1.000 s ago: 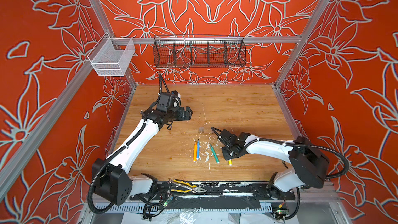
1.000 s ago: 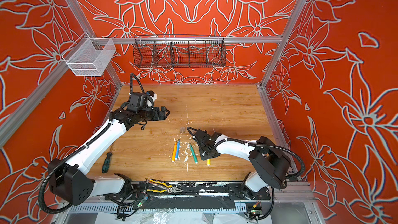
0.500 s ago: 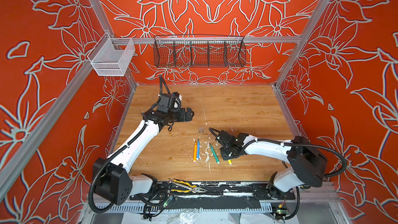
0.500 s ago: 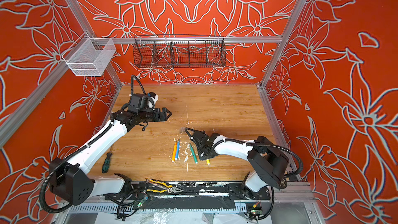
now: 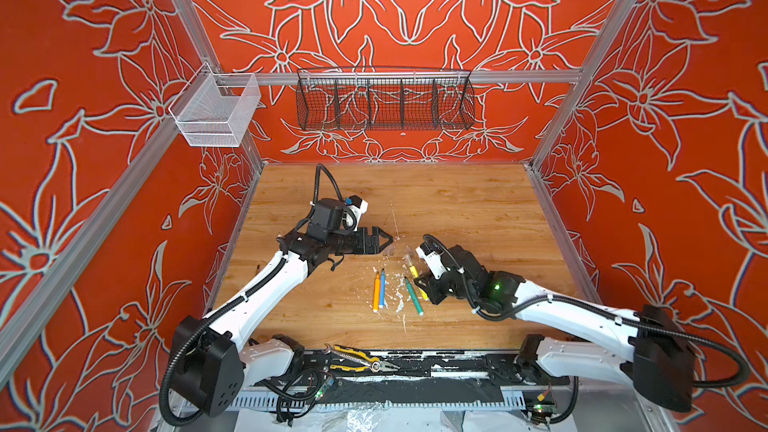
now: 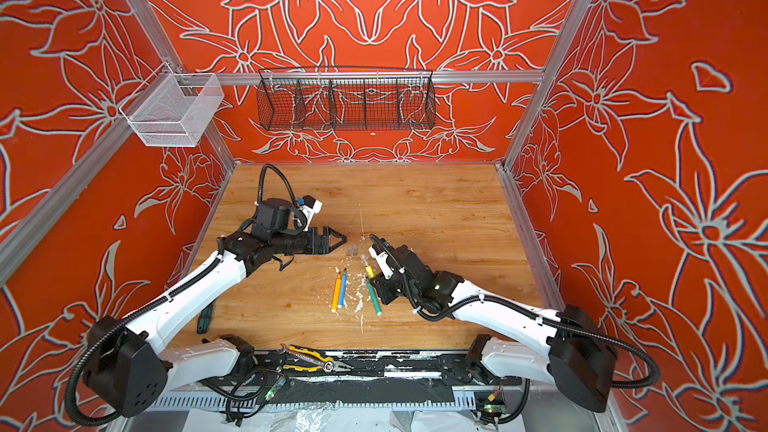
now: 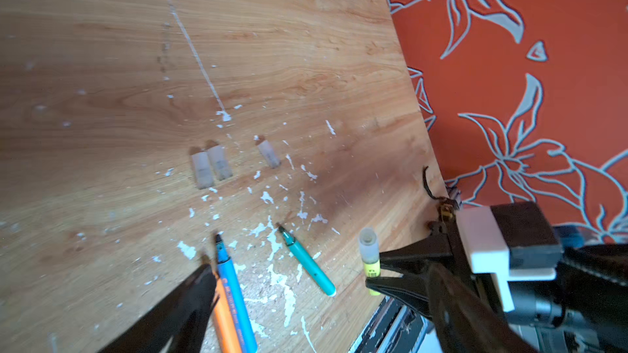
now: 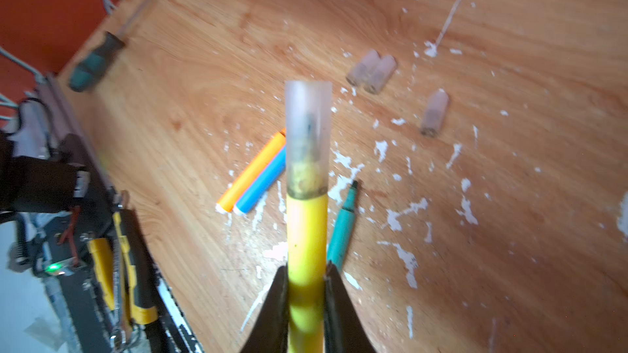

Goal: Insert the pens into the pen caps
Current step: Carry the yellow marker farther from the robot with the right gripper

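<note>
- Right wrist view: right gripper [image 8: 307,276] jaws pinching yellow pen [image 8: 307,232], long axis across the fingers, clear cap [image 8: 308,123] seated on the end pointing away.
- Small print on yellow and blue barrels, unreadable.
- Lying on table [image 5: 457,209]: orange pen [image 8: 251,171], blue pen [image 8: 263,183], green pen [image 8: 343,229]; three loose caps [image 8: 382,74], two touching.
- Left gripper [image 5: 384,239] jaws spread, near those caps.
</note>
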Robot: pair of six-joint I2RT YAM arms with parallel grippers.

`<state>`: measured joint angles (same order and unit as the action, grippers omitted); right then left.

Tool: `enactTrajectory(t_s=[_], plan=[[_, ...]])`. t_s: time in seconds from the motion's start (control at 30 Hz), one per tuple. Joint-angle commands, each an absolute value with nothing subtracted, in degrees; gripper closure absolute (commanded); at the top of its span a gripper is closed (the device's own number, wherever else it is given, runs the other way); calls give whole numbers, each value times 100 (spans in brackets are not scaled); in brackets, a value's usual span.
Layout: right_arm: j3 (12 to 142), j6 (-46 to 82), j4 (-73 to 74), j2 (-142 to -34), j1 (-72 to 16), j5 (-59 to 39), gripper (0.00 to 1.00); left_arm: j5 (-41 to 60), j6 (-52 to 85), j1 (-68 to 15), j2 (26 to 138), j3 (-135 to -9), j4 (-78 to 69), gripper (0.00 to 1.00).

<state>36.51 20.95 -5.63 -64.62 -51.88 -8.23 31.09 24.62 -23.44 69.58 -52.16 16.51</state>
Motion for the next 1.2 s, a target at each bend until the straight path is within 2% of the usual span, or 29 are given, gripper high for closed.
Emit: enactTrajectory(t_s=[0.0, 0.07, 0.23, 0.43, 0.57, 0.63, 0.7, 0.77, 0.83, 0.87, 0.93, 1.17], plan=[[3589, 2024, 156, -6331, -5233, -1315, 86, 3323, 2606, -2674, 6936, -5169, 1002, 9], [3564, 2157, 352, -6293, -5229, -1343, 86, 3387, 2728, -2834, 6971, -5116, 673, 14], [3569, 2654, 685, -6212, -5231, -1130, 86, 3456, 3075, -3079, 7041, -4974, -72, 17], [3776, 2912, 852, -6302, -5230, -1315, 86, 3492, 3170, -3151, 7286, -5096, -275, 38], [3827, 3005, 831, -6226, -5234, -1188, 86, 3542, 3170, -3199, 7353, -5194, -321, 45], [3832, 3023, 794, -6188, -5230, -1144, 86, 3514, 3163, -3215, 7303, -5152, -405, 52], [3841, 3036, 760, -6180, -5233, -1147, 87, 3481, 3161, -3217, 7258, -5100, -494, 67], [3827, 3097, 793, -6178, -5230, -1112, 88, 3489, 3178, -3221, 7232, -5059, -574, 77], [3826, 3157, 800, -6165, -5234, -1082, 93, 3556, 3189, -3233, 7253, -5059, -614, 83], [3835, 3200, 817, -6163, -5230, -1052, 100, 3592, 3176, -3242, 7267, -5066, -608, 87], [3851, 3266, 834, -6154, -5230, -993, 100, 3659, 3149, -3268, 7311, -5075, -589, 98], [3891, 3286, 989, -5744, -5230, -519, 100, 3887, 2815, -3544, 7362, -4929, -531, 100]])
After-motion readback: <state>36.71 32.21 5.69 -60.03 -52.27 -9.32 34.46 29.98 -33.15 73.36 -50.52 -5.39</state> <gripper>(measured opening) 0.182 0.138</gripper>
